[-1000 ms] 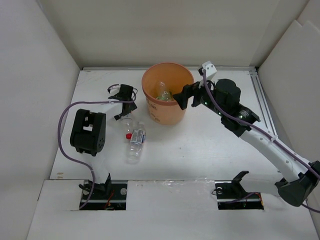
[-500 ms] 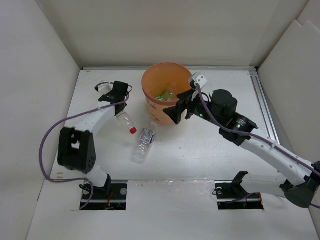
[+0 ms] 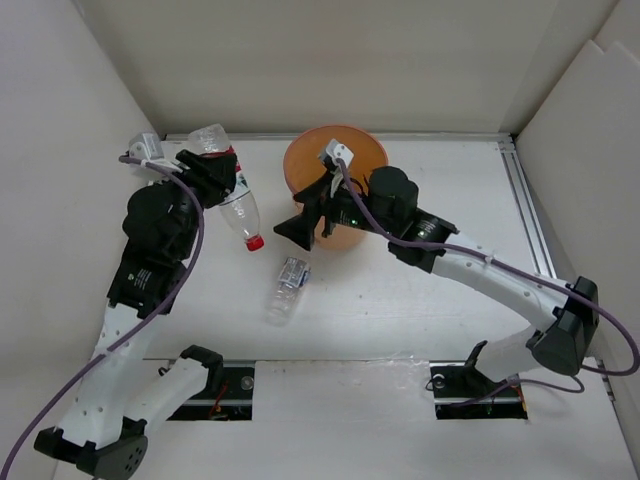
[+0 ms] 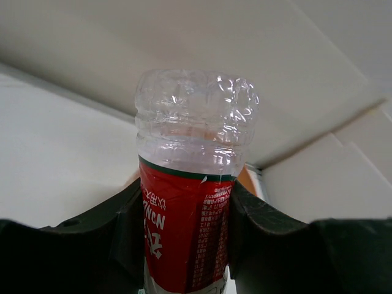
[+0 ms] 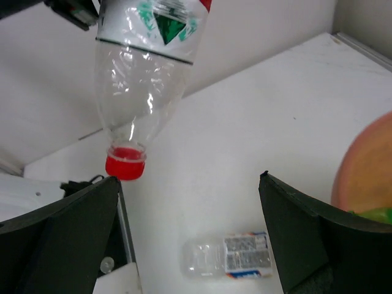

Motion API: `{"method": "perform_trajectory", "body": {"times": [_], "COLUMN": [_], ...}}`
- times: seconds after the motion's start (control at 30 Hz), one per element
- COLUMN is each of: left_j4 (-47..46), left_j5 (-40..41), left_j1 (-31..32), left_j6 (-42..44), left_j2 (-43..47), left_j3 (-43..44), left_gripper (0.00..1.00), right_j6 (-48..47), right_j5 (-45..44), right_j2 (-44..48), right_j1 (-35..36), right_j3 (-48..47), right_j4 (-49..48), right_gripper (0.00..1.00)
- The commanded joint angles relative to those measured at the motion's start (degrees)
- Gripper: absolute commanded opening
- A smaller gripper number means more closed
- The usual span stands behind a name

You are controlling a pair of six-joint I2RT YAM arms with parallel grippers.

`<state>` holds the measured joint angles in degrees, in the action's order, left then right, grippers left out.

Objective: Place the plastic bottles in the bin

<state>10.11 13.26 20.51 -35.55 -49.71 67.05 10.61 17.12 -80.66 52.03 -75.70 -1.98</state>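
Clear crinkled plastic with a red label and red cap: this small bottle (image 3: 240, 212) hangs cap-down, pinched round its labelled body by the left end effector (image 3: 212, 172) above the far left of the white desk (image 3: 420, 300). The left arm rises tall with its elbow folded. The right end effector (image 3: 298, 222) is spread wide and holds nothing, at the near-left side of the round orange-tan plastic bin (image 3: 302, 168); its arm stretches in from the near right. A second clear ribbed bottle with a white-and-blue label (image 3: 285, 288) lies flat on the desk, near the bin.
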Motion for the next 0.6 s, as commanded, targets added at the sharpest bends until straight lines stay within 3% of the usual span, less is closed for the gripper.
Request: {"method": "perform_trajectory", "body": {"times": [0.0, 0.3, 0.43, 0.53, 0.57], "left_j4": [-6.8, -17.8, -22.4, -23.1, -23.1], "left_j5": [-12.1, -25.3, -29.9, -30.0, -30.5], "left_j1": [0.1, 0.1, 0.1, 0.1, 0.1], "left_j6": [3.8, 3.8, 3.1, 2.3, 2.3], "left_j2": [0.0, 3.4, 4.6, 4.6, 4.6], "left_j3": [-0.8, -3.4, -5.9, -5.9, -5.9], "left_gripper": [0.0, 0.0, 0.0, 0.02, 0.15], "right_j6": [4.5, 10.3, 10.8, 11.4, 11.4], "right_j5": [5.8, 14.8, 14.8, 14.8, 14.8], "right_j2": [-1.8, -11.1, -14.0, -15.1, -15.1], "right_j1": [0.6, 3.0, 3.5, 3.5, 3.5], "right_j3": [-4.0, -12.6, -14.9, -15.5, -15.5], "right_j4": [-11.1, -17.3, -17.3, -17.3, -17.3], "right_gripper": [1.0, 1.0, 1.0, 0.86, 0.76]}}
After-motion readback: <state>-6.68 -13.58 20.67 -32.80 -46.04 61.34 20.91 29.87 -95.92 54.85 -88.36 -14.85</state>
